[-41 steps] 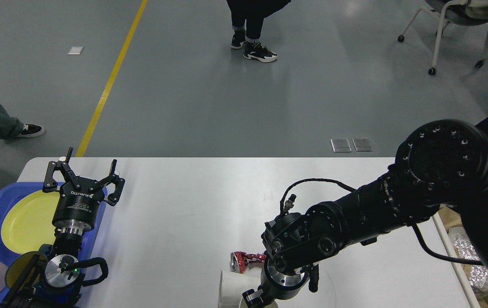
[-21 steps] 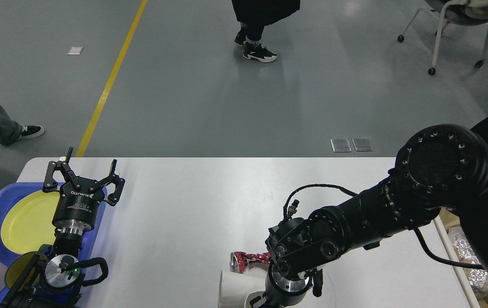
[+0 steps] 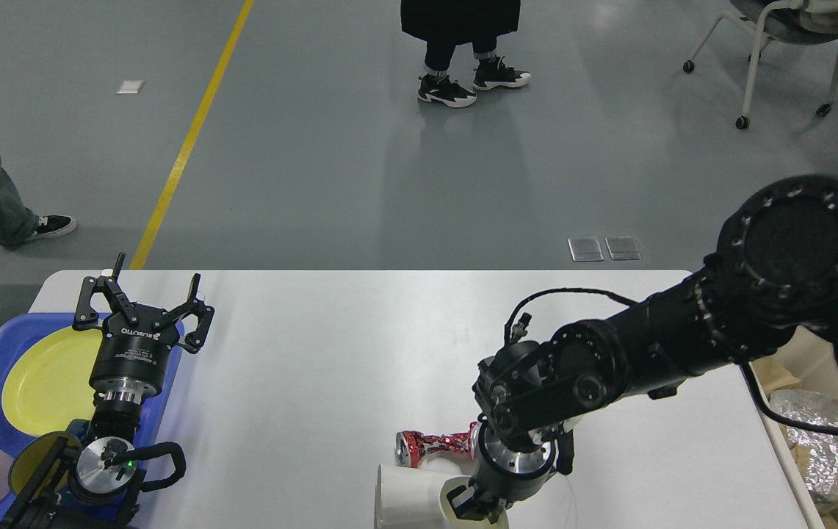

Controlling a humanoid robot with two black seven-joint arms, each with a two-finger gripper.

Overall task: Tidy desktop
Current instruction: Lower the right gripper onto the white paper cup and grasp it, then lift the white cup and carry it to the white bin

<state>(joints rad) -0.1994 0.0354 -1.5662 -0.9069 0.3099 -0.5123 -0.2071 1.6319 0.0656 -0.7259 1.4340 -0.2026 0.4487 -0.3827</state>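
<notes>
While my right gripper (image 3: 476, 507) reaches down at a white cup (image 3: 407, 499) on the bench (image 3: 330, 367), I cannot tell its state. A crushed red can (image 3: 430, 445) lies just beyond it; my left gripper (image 3: 145, 305) hangs spread wide.

Bright, even overhead light on my feed. The desktop (image 3: 330, 345) shows soft glare down its middle, and the grey floor (image 3: 330, 162) carries pale sheen and faint reflections of the bystanders' legs. Shadows are weak and diffuse. Focus is sharp throughout; my black arms lose detail in their dark surfaces.
</notes>
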